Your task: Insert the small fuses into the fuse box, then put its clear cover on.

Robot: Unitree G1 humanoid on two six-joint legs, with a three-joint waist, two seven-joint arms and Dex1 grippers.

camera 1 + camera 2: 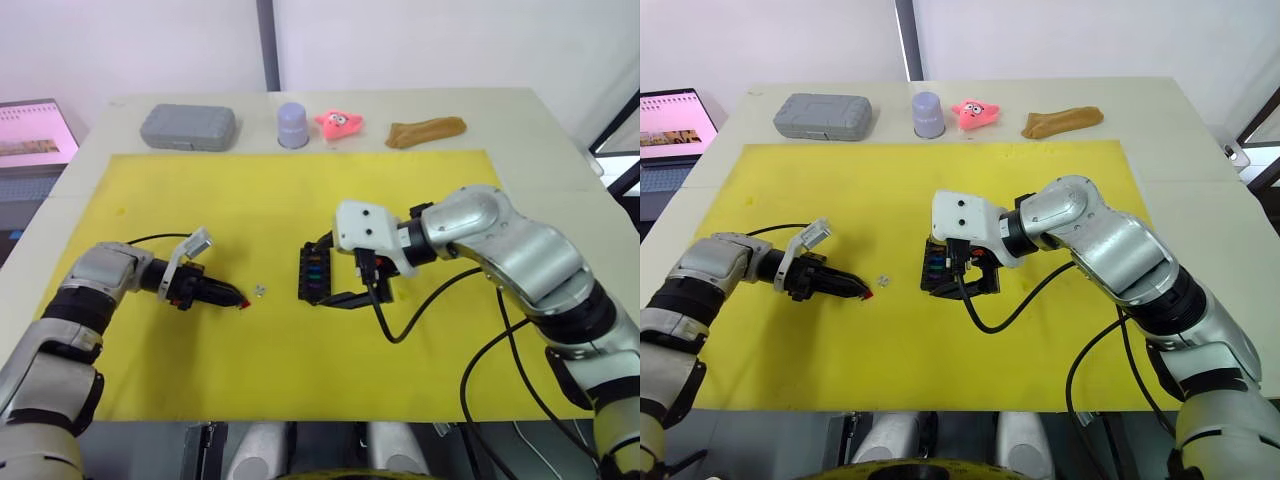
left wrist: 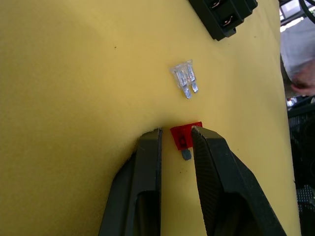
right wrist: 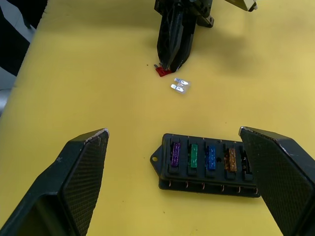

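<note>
With the left gripper (image 2: 174,140) spread around the tiny red plastic fuse (image 2: 184,136) on the yellow mat (image 1: 250,190), clenching squarely mattered, while the right gripper (image 3: 174,140) stood released above the black rectangular fuse box (image 3: 209,164).

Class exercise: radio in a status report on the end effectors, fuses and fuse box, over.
Left end effector open around red fuse on mat. Right end effector open, above fuse box; four fuses seated. Clear fuse loose on mat. Nothing obstructing.

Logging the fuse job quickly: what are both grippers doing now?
Left gripper: jaws open around the red fuse on the mat.
Right gripper: open wide, above the fuse box.
</note>
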